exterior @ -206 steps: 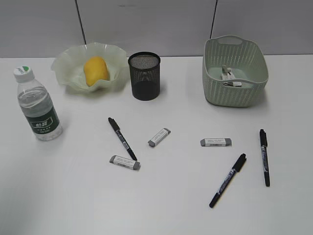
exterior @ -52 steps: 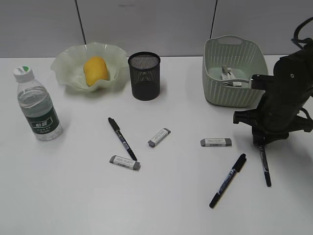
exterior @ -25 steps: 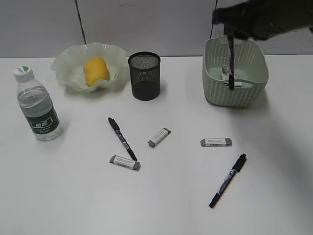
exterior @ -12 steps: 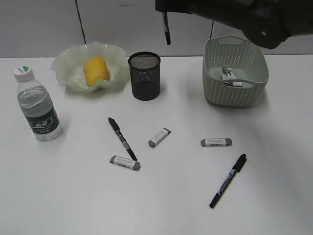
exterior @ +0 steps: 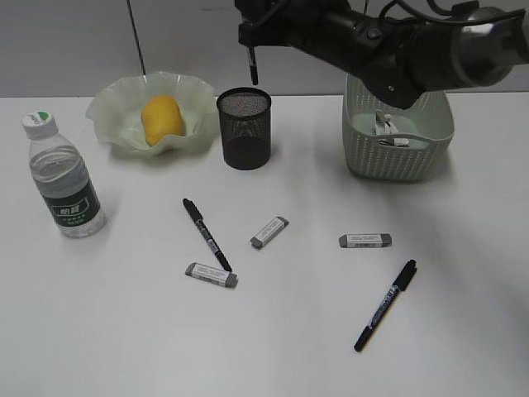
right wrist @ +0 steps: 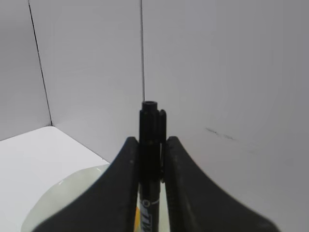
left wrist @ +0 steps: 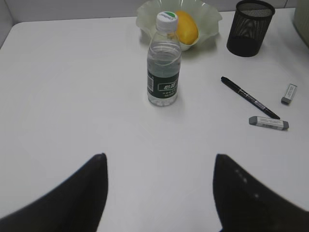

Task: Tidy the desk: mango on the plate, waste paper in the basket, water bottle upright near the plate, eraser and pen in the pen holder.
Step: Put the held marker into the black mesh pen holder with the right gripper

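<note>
We see the right claw (right wrist: 150, 159) pinching a black pen (right wrist: 150, 145) upright, hanging above the pen holder (exterior: 244, 128). Beside the holder, the mango (exterior: 161, 117) lies in the plate (exterior: 111, 107). Our left claw (left wrist: 159, 193) is spread over the table (left wrist: 72, 96), the bottle (left wrist: 164, 60) standing well ahead.

Exterior view slanting down from the desk's (exterior: 99, 331) near edge toward the back wall, left wrist view low over the left side facing the far edge, sharing the water bottle (left wrist: 164, 60), right wrist view close-up facing the wall.
</note>
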Controlling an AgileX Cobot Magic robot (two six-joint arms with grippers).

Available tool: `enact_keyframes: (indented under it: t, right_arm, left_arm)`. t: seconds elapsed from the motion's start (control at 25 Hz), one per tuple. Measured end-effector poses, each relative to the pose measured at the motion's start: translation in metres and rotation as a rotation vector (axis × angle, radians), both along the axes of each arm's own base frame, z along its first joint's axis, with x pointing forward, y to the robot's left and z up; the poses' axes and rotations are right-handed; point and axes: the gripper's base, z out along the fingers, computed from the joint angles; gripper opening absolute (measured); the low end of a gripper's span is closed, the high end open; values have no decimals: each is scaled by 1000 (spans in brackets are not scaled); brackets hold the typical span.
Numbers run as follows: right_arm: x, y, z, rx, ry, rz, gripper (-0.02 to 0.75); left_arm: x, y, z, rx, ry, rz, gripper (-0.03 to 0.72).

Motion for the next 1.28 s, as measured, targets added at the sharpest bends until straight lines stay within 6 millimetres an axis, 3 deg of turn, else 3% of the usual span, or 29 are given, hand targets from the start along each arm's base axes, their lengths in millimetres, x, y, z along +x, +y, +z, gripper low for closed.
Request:
enact_keyframes:
  t: [0.52,1.04,1.12,1.28]
  right_arm:
    - [13,0,-59,44,107,-60,134]
    - [14,0,-76,-4,159,-73,135]
    - [14,0,-77,-8,157,-69,180]
    - [13,0,-75,-1,144,-60,340]
  left_arm:
    - [0,0,0,0,0,0,515]
    - [0,0,0,0,0,0,515]
    - [0,0,0,0,0,0,515]
    - [0,0,0,0,0,0,515]
